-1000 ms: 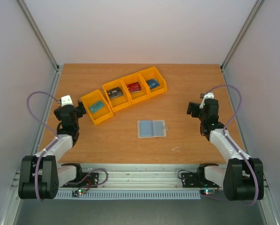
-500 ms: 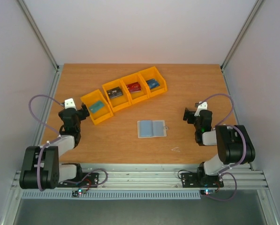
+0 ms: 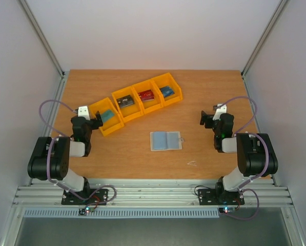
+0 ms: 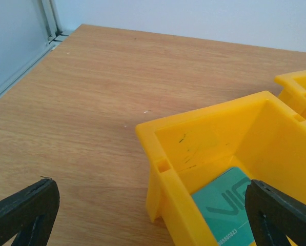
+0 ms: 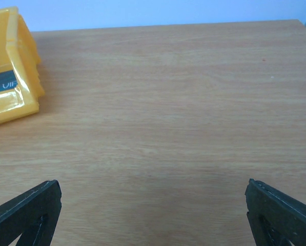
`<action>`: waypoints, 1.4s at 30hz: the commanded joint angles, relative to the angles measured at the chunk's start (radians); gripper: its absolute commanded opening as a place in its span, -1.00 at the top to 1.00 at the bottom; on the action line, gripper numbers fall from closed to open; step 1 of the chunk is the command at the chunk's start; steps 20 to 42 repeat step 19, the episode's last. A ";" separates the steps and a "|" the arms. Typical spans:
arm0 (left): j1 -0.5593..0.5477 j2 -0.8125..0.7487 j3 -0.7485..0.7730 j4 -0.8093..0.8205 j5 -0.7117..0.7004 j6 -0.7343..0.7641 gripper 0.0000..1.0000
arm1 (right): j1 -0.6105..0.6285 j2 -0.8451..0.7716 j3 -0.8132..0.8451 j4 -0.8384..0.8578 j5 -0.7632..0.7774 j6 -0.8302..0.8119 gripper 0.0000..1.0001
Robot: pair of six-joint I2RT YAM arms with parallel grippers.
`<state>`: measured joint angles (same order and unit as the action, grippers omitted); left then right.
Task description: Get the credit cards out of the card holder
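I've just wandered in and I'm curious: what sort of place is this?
Probably a robotics lab test cell. A left arm and a right arm are bolted to a metal rail at a wooden table, plain white panels box it in, and cards lie sorted in yellow bins.

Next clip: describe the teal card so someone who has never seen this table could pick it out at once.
On the wooden table, four yellow bins run in a slanted row across the far half. Take the leftmost bin, nearest the arms: the teal card lies flat inside it. The other bins hold a dark card, a red card and a blue card.
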<state>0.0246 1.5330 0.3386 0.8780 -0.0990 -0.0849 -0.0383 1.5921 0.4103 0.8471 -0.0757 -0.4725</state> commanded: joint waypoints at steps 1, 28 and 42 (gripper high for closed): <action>-0.005 0.025 0.015 0.112 0.014 0.035 -0.99 | -0.006 -0.002 0.015 -0.024 0.026 0.015 -0.97; -0.006 0.028 0.045 0.054 0.058 0.057 -0.99 | -0.006 -0.001 0.017 -0.026 0.026 0.014 -0.97; -0.006 0.028 0.045 0.054 0.058 0.057 -0.99 | -0.006 -0.001 0.017 -0.026 0.026 0.014 -0.97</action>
